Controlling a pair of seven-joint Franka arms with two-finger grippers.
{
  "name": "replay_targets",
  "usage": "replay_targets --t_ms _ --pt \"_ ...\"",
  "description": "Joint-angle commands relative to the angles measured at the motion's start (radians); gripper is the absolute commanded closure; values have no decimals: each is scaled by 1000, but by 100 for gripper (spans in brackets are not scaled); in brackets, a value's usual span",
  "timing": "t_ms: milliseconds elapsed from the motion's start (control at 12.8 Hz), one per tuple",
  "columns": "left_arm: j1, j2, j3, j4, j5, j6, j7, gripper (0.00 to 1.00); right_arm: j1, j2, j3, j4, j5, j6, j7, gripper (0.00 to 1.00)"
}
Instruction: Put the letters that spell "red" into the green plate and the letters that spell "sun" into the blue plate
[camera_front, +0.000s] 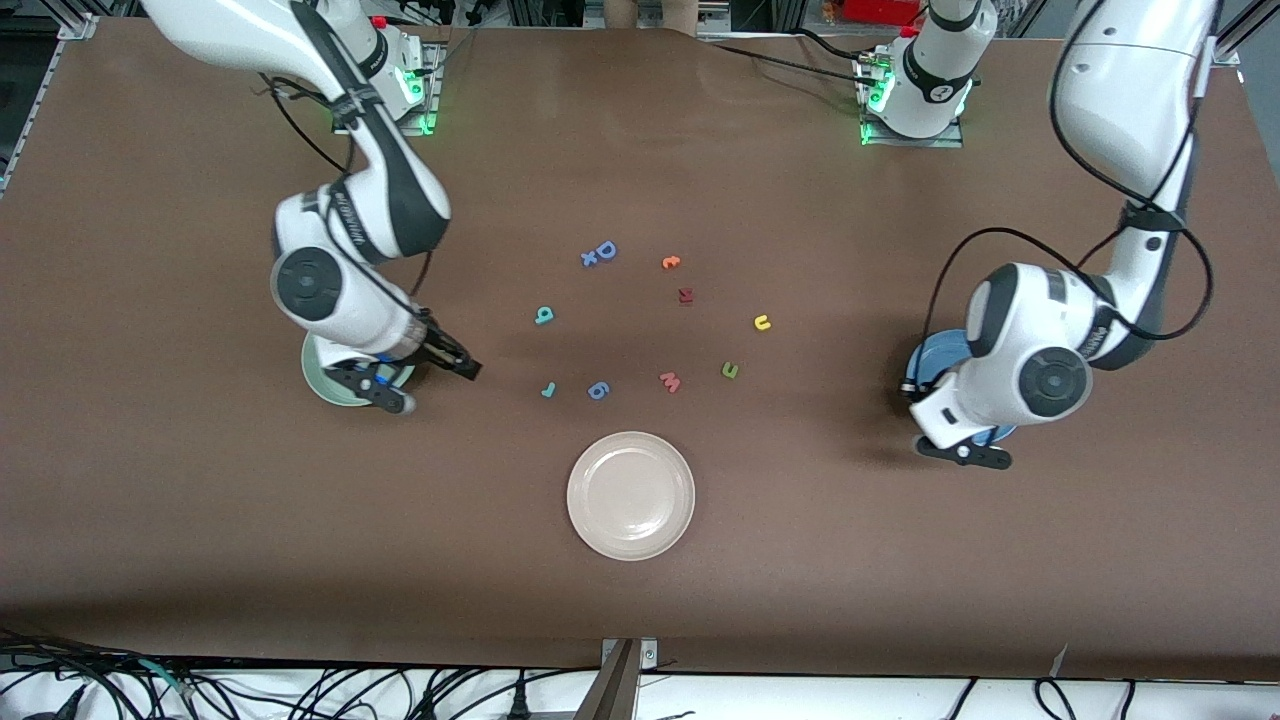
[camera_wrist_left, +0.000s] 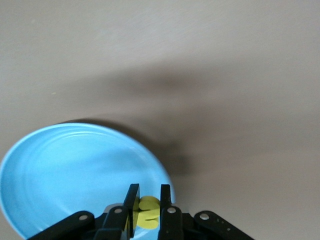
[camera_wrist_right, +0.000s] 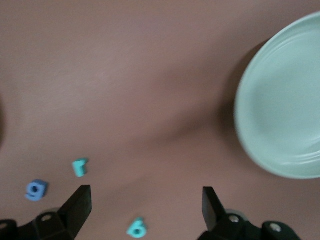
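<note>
The yellow s (camera_wrist_left: 147, 212) sits pinched between my left jaws (camera_wrist_left: 148, 210), which are nearly shut on it and hang over the rim of the blue plate (camera_front: 930, 352) at the right of the front frame. The green plate (camera_front: 318, 372) lies at the left, half hidden under the right arm, and its bowl looks bare. My right jaws (camera_front: 432, 372) stand wide apart with nothing in them, just beside that plate.

Mid-frame on the surface lie the teal r (camera_front: 548, 389), teal d (camera_front: 543, 316), orange e (camera_front: 671, 262), yellow u (camera_front: 762, 322) and olive n (camera_front: 730, 370), mixed with a blue 6 (camera_front: 598, 390), pink M (camera_front: 670, 381), blue D (camera_front: 604, 251) and a dark red letter (camera_front: 685, 295).

My worry: the s is over the plate's edge, so letting go here could drop it on the rim and off onto the surface. Foam this light may also cling to a jaw pad. On the right side, the r lies just beside the 6, so a sloppy descent could catch the wrong piece.
</note>
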Motion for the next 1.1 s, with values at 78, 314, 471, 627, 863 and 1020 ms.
replay_targets --t_ms 78,314,471,627,863,1020 --pt "53 39 -14 -10 29 29 99 89 94 142 -3 83 4 111 146 2" --pt "72 64 -14 -21 29 33 125 64 126 193 -6 83 3 185 182 2" --pt "70 61 -15 -18 27 30 125 1 126 216 -7 83 -20 229 182 4" --pt "61 53 -18 -13 12 19 125 1 126 236 -9 85 -25 271 182 9" --pt "49 -4 -102 -7 21 -6 96 1 126 265 -9 88 -28 320 182 17" --pt "47 -10 -173 -7 24 -3 6 0 126 271 -9 88 -29 325 180 27"
